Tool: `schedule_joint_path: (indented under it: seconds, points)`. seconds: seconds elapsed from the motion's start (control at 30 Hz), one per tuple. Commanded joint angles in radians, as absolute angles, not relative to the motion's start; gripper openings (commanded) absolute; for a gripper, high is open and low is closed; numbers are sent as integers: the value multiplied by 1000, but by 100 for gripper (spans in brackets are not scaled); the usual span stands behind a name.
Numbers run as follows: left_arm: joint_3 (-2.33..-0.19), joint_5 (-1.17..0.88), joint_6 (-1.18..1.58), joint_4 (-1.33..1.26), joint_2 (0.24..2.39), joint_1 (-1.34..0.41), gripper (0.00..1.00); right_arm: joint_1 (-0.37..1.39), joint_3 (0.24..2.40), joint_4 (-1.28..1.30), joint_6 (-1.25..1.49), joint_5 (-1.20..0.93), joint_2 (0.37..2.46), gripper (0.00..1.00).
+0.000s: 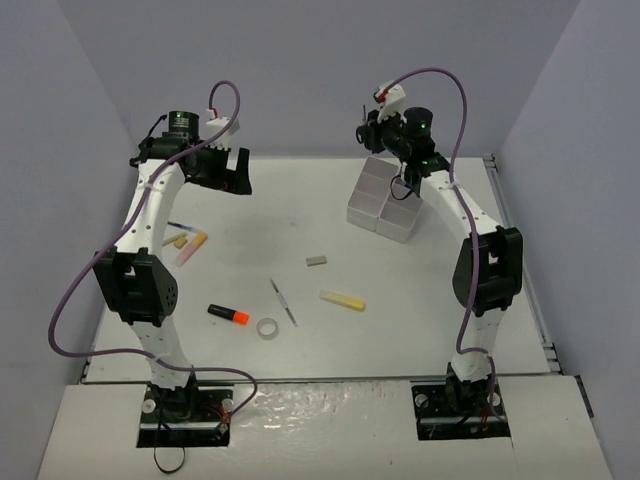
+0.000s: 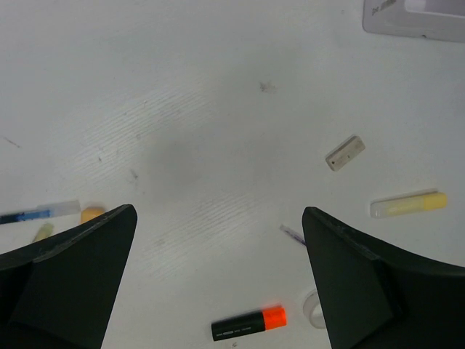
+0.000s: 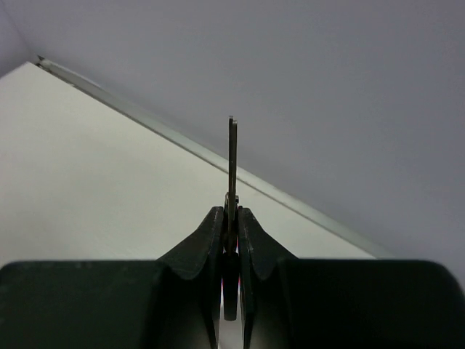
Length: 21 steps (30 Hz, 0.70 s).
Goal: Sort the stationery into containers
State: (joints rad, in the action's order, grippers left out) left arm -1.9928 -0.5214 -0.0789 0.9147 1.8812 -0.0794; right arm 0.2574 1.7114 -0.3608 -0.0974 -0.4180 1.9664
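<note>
The white divided tray [image 1: 372, 190] stands at the back right; its corner shows in the left wrist view [image 2: 407, 22]. On the table lie the black marker with orange cap [image 1: 228, 314] [image 2: 248, 323], clear tape ring [image 1: 267, 327], thin grey stick [image 1: 283, 300], yellow bar [image 1: 342, 300] [image 2: 408, 205] and small grey block [image 1: 316, 261] [image 2: 344, 153]. My left gripper [image 1: 238, 176] [image 2: 218, 211] is open and empty, high above the table's back left. My right gripper [image 1: 364, 132] [image 3: 230, 214] is raised over the tray, shut on a thin dark flat item [image 3: 232, 160]. No blue-capped bottle shows.
Several small items, a pink-and-yellow stick [image 1: 192, 247] and a thin blue-and-clear one [image 1: 180, 227] [image 2: 36, 214], lie by the left arm. Grey walls close the table on three sides. A metal rail [image 1: 520, 260] runs along the right edge.
</note>
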Motion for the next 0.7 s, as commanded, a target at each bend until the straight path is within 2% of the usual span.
schedule_joint_path:
  seconds: [0.0,0.27,0.67]
  points:
    - [-1998,-550,-100,917,1835,-10,97,221,1775,-346,-406,-472,1962,0]
    - [-1957,-552,-54,893,1874,126,97,157,1767,-328,-455,-519,2040,0]
    - [-1940,-532,-66,885,1889,129,97,134,1808,-336,-455,-610,2137,0]
